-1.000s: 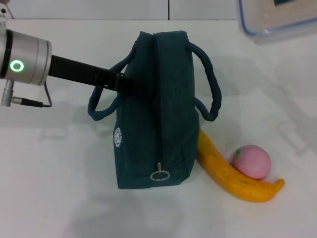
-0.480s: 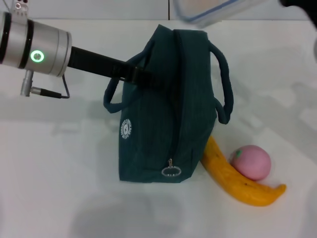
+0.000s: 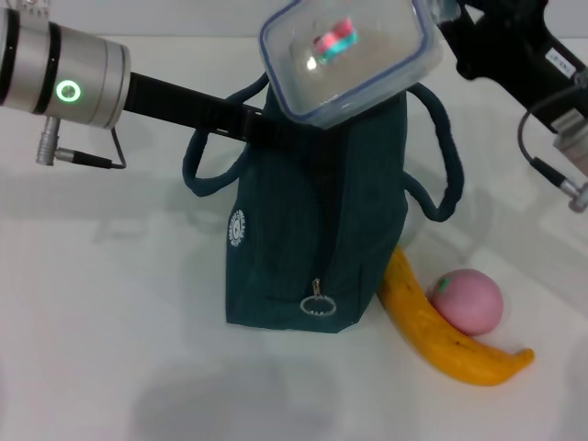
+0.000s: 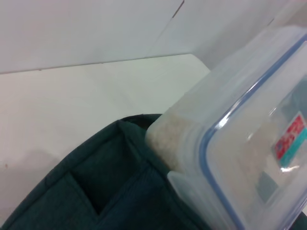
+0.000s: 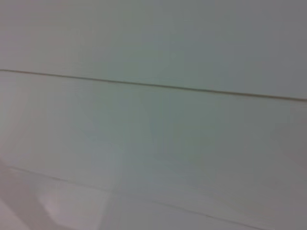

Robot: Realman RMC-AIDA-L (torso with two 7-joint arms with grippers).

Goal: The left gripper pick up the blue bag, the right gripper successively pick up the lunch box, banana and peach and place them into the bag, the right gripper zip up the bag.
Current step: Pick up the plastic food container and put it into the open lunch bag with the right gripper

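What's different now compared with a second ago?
The lunch box came in from the far right, carried by the right claw, and now hangs tilted over the blue bag. The left claw, gripping the bag near a handle, shifted it slightly rightward. The banana and peach stayed put.

Looks like a lab or robot test bench, not a home. Plain white table (image 3: 110, 303) with nothing on it but staged props: blue bag (image 3: 312, 230), lunch box (image 3: 349, 55), banana (image 3: 441, 335), peach (image 3: 469, 300). Bare pale wall panels (image 4: 72, 28) with a thin seam behind the table. Right wrist view shows only more blank panelling. No household furniture or fittings visible.
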